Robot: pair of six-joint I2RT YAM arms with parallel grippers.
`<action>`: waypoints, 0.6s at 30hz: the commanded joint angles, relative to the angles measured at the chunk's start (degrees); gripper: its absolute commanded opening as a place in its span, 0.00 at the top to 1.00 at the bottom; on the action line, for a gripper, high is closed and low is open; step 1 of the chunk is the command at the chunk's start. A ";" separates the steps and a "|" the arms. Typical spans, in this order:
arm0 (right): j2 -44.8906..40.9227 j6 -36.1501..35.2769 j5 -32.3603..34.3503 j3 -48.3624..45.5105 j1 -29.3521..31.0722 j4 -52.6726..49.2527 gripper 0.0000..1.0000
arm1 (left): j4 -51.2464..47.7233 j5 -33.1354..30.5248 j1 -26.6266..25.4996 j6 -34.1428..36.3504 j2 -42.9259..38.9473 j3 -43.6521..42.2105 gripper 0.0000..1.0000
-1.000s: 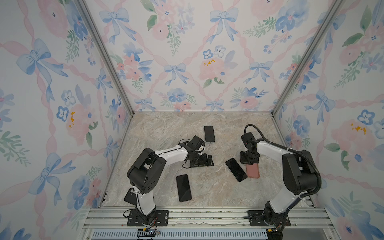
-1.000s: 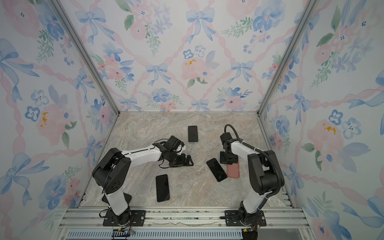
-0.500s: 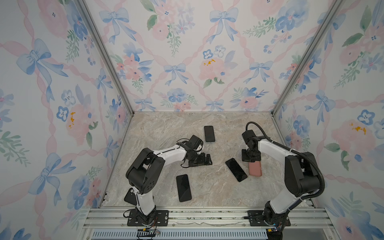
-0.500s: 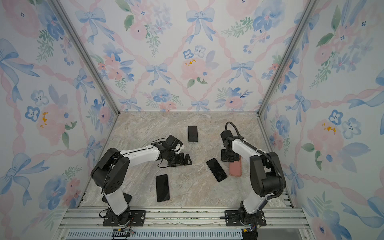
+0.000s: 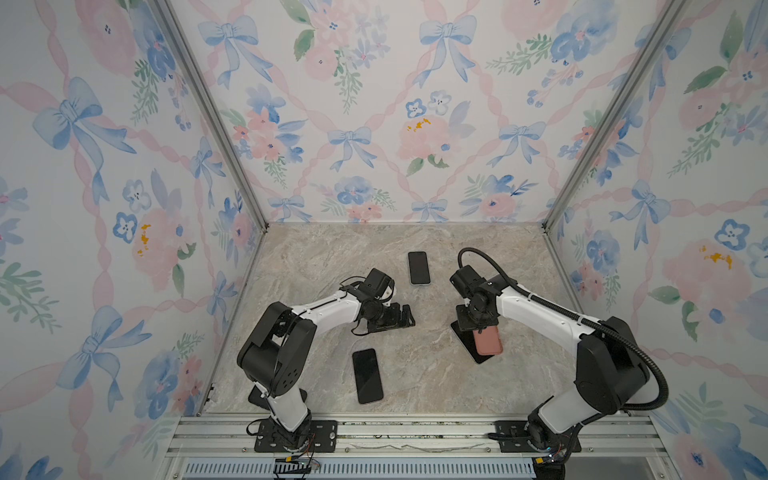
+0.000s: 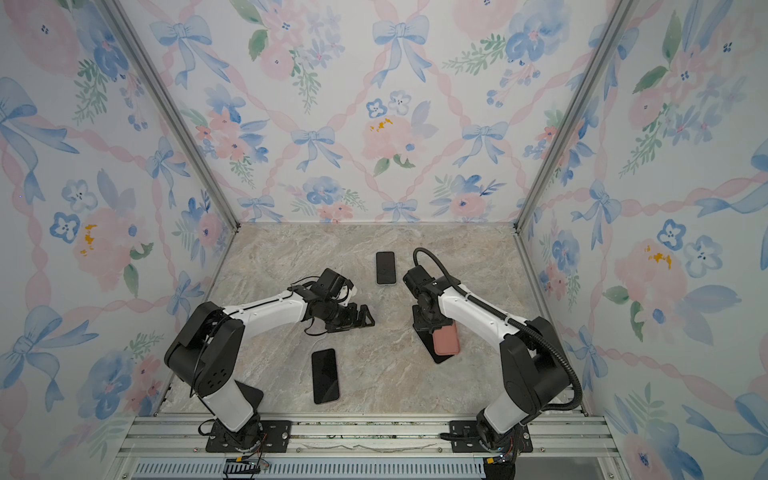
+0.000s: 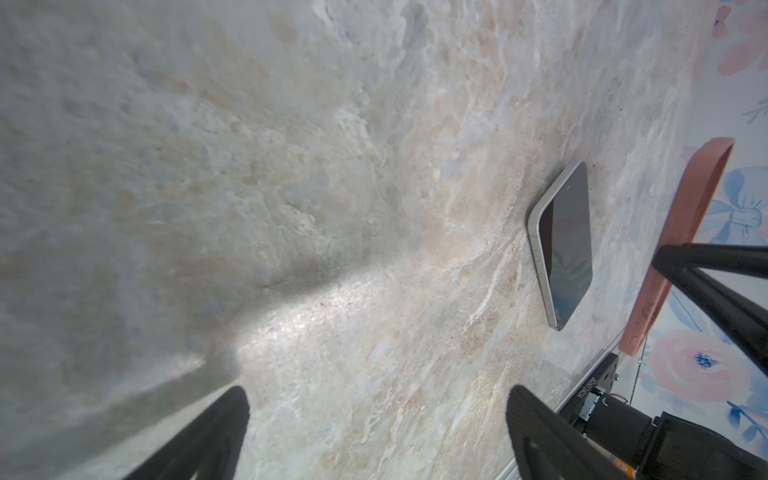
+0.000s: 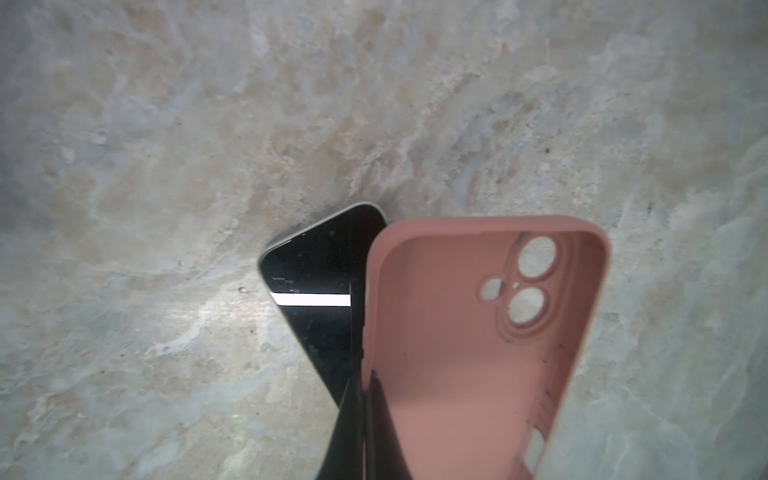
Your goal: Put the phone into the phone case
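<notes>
Marbled beige stone covers the desk (image 5: 316,257), and nearest the rail a black phone (image 5: 367,375) lies flat and screen-up, clear of both arms. Farther in on the right, the right hand (image 5: 478,328) is pinched shut on one side wall of the pink phone case (image 5: 488,344); in the right wrist view the phone case (image 8: 478,332) hangs open side toward the camera, its camera cut-outs showing the stone through them. Directly beneath it lies a second dark phone (image 5: 467,343), screen-up, partly covered by the case in both top views; the left wrist view shows the case lifted clear of this phone (image 7: 565,245) rather than resting on it. At about the same depth on the left, the left hand (image 5: 401,316) rests low over bare desk with its jaws spread wide and nothing between them. Farthest back, a third phone (image 5: 418,267) lies alone between the two arms.
</notes>
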 commanded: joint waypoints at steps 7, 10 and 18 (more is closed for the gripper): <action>10.90 5.86 -3.88 7.19 9.18 1.02 0.97 | 1.09 0.91 2.94 1.27 -4.54 -5.05 0.02; 12.84 6.52 -5.40 8.18 10.70 2.03 0.98 | 1.18 0.91 3.53 1.33 -5.55 -6.03 0.02; 15.25 7.82 -6.04 9.39 13.09 3.79 0.98 | 1.58 1.77 4.63 1.35 -6.26 -7.11 0.02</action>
